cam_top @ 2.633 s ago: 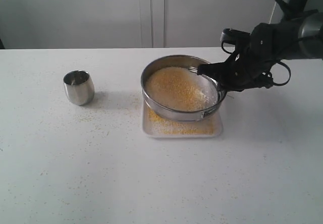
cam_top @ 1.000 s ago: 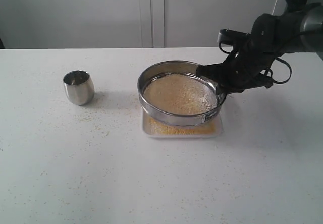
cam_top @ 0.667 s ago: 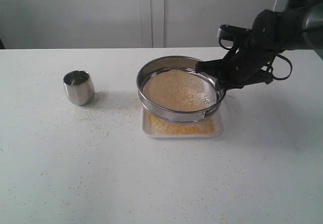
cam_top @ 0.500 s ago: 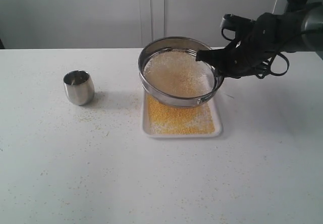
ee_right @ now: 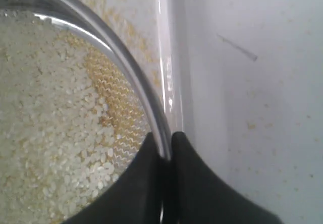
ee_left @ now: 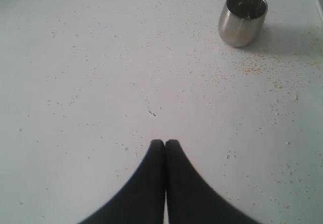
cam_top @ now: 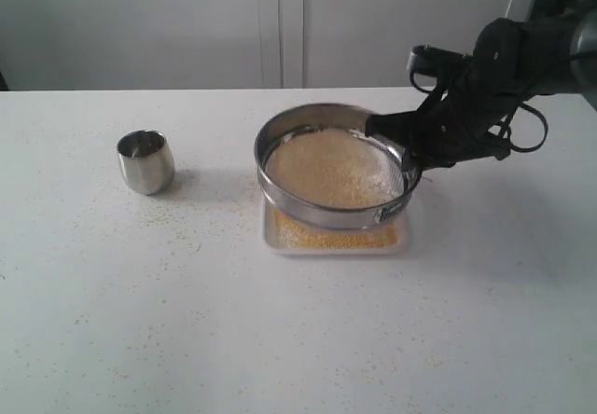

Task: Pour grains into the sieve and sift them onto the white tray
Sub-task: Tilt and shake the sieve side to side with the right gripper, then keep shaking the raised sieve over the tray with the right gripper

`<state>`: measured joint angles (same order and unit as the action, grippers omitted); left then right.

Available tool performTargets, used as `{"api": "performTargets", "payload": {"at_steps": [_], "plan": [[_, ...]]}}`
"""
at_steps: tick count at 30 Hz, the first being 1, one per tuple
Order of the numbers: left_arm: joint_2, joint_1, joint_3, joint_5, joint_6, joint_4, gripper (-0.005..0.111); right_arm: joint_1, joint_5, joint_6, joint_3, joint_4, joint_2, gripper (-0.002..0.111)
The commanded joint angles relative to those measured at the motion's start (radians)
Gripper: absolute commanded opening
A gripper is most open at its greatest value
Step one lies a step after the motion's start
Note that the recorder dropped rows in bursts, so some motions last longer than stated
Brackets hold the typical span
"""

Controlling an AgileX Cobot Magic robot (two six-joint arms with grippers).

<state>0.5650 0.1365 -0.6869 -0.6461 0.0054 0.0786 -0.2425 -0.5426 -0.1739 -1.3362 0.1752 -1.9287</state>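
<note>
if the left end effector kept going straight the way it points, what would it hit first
Only the table, if it angles down; depth is unclear. The line ahead of the shut left end effector looks free; the steel cup sits off to one side.

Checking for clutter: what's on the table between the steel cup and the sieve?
Just stray grains on bare table between steel cup and sieve, in the exterior view.
</note>
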Motion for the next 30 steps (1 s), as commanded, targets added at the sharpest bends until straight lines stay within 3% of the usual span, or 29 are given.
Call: {"api": "performTargets", "payload": {"at_steps": [1,6,10,12,15,20,22,23,24,27,28,30], "plan": [[-0.006,0.0,0.003,-0.006,0.003,-0.003,0.0,0.002,0.31,-0.013,0.024,0.011,-0.019,0.0],[-0.006,0.0,0.003,-0.006,0.003,-0.003,0.0,0.002,-0.002,-0.029,0.023,0.023,-0.006,0.0],[-0.006,0.0,0.003,-0.006,0.003,-0.003,0.0,0.002,0.311,-0.032,0.035,0.02,-0.031,0.0],[-0.006,0.0,0.003,-0.006,0.003,-0.003,0.0,0.002,0.277,-0.044,0.029,0.069,-0.029,0.0],[-0.006,0.0,0.003,-0.006,0.003,-0.003,0.0,0.002,0.07,-0.018,0.036,0.078,0.008,0.0],[-0.006,0.0,0.003,-0.006,0.003,-0.003,0.0,0.002,0.374,-0.01,0.051,0.08,-0.007,0.0],[-0.006,0.0,0.003,-0.006,0.003,-0.003,0.0,0.002,0.27,-0.015,0.041,0.114,0.002,0.0],[-0.006,0.0,0.003,-0.006,0.003,-0.003,0.0,0.002,0.053,0.0,0.034,0.106,0.025,0.0],[-0.006,0.0,0.003,-0.006,0.003,-0.003,0.0,0.002,0.011,0.009,0.038,0.095,0.028,0.0],[-0.006,0.0,0.003,-0.006,0.003,-0.003,0.0,0.002,0.33,0.013,0.052,0.099,0.003,0.0],[-0.006,0.0,0.003,-0.006,0.003,-0.003,0.0,0.002,0.309,0.008,0.048,0.112,0.003,0.0],[-0.006,0.0,0.003,-0.006,0.003,-0.003,0.0,0.002,0.086,0.024,0.038,0.136,0.028,0.0]]}}
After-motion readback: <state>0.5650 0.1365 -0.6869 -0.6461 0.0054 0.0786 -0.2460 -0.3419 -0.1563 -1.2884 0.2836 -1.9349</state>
